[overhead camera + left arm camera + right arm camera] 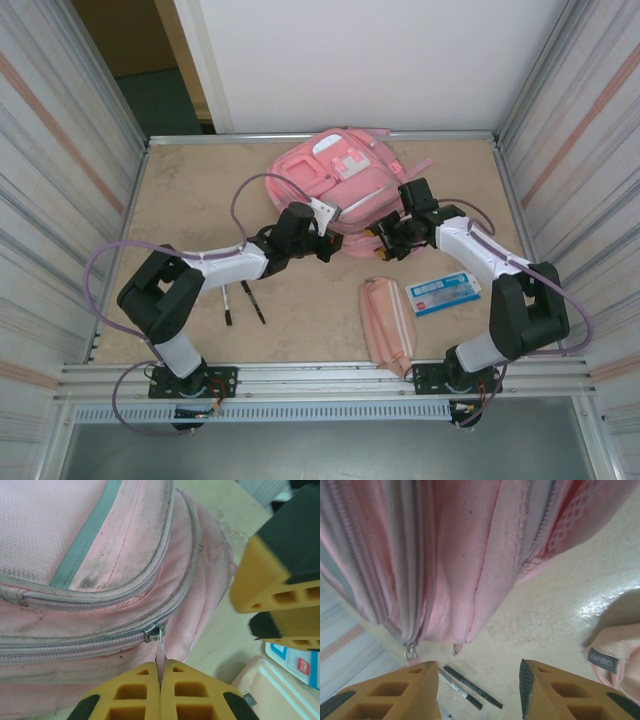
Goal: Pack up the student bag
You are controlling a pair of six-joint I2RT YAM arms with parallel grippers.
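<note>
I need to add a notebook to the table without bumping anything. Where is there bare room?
Bare table lies in the far left corner, between the left wall and the student bag; a smaller patch lies between the pens and the pencil case. Crowded: the bag's near edge, where the left tool and right tool sit, and around the blue-and-white box.

You have the student bag (340, 185) at the far middle of the surface (190, 200). Both hands sit at its near edge: the left hand (160, 672) on the zip pull (160, 655), the right hand (480, 677) just to its right. Nearer you, two pens (245, 303) lie on the left and the pencil case (387, 322) on the right, with a flat box (443, 293) just beside the case on its right.
</note>
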